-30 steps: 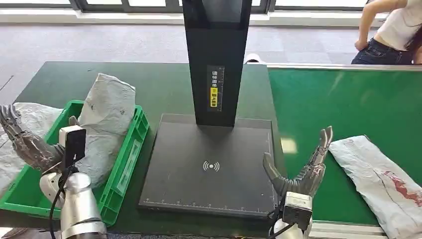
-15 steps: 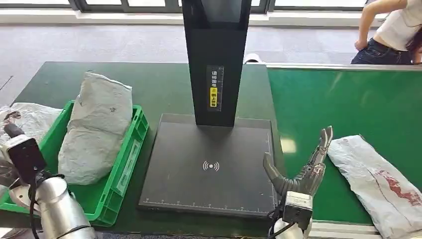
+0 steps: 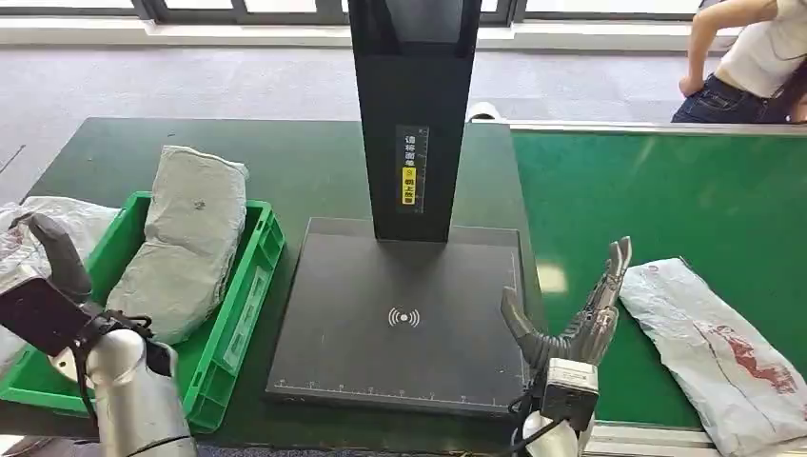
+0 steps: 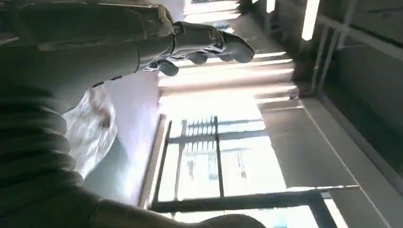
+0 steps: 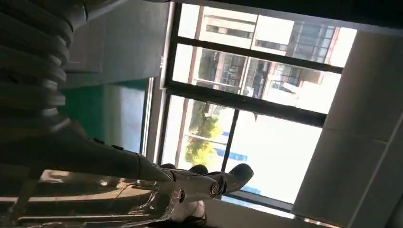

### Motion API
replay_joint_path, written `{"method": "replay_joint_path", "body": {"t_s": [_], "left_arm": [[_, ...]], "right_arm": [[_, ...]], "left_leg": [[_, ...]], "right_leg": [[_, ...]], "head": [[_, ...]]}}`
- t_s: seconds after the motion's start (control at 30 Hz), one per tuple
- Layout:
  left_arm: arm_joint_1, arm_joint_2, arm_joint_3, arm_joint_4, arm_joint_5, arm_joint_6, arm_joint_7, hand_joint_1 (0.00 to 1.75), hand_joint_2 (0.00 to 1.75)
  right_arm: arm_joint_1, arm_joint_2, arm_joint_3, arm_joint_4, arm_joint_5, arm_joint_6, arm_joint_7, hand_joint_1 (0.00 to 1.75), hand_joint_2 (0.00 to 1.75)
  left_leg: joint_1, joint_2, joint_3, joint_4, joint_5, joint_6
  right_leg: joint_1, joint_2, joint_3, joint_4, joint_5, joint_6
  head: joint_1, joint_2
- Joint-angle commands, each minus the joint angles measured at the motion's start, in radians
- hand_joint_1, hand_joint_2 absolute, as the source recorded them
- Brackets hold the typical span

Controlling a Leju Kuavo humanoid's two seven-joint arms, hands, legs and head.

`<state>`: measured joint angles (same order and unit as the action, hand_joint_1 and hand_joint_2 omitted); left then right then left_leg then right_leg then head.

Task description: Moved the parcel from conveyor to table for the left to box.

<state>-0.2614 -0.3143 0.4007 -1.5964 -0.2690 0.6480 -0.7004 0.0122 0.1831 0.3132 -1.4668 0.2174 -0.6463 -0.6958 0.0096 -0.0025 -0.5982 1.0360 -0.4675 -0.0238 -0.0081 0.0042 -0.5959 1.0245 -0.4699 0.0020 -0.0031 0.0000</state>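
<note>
One parcel (image 3: 714, 354) lies flat on the green conveyor (image 3: 666, 209), its long axis slanting away toward the robot's left. Just beside its far end, the right hand (image 3: 576, 319) stands upright, fingers apart and empty, far nearer than the left hand (image 3: 48, 276), whose fingers I cannot tell.

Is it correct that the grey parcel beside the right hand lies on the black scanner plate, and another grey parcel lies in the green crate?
Not quite. In the head view the grey parcel beside the right hand lies on the green conveyor, not the black scanner plate. The other grey parcel does lie in the green crate.
</note>
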Motion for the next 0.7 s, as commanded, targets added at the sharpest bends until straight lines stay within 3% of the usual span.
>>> {"method": "replay_joint_path", "body": {"t_s": [0.03, 0.23, 0.7], "left_arm": [[0.114, 0.134, -0.437, 0.108, 0.187, -0.308, 0.002, 0.00, 1.75], [0.203, 0.137, -0.501, 0.030, 0.205, -0.340, 0.002, 0.00, 1.75], [0.206, 0.087, -0.460, 0.076, 0.234, -0.476, 0.002, 0.00, 1.75]], "right_arm": [[-0.140, 0.016, 0.029, 0.220, -0.025, 0.074, -0.002, 0.00, 1.75], [-0.214, 0.010, 0.105, 0.283, -0.067, 0.112, -0.002, 0.00, 1.75], [-0.185, -0.008, 0.101, 0.248, -0.077, 0.086, -0.002, 0.00, 1.75]], "left_leg": [[0.001, -0.001, 0.001, -0.002, 0.001, 0.000], [0.000, 0.004, 0.003, -0.004, 0.000, 0.001], [0.000, -0.002, 0.001, -0.003, 0.001, 0.001]], "right_leg": [[0.001, -0.001, 0.002, -0.003, 0.001, 0.000], [0.001, 0.003, 0.002, -0.003, 0.002, 0.000], [0.001, -0.002, 0.003, -0.003, 0.000, 0.000]], "head": [[0.001, 0.000], [0.001, 0.000], [0.000, 0.000]]}}
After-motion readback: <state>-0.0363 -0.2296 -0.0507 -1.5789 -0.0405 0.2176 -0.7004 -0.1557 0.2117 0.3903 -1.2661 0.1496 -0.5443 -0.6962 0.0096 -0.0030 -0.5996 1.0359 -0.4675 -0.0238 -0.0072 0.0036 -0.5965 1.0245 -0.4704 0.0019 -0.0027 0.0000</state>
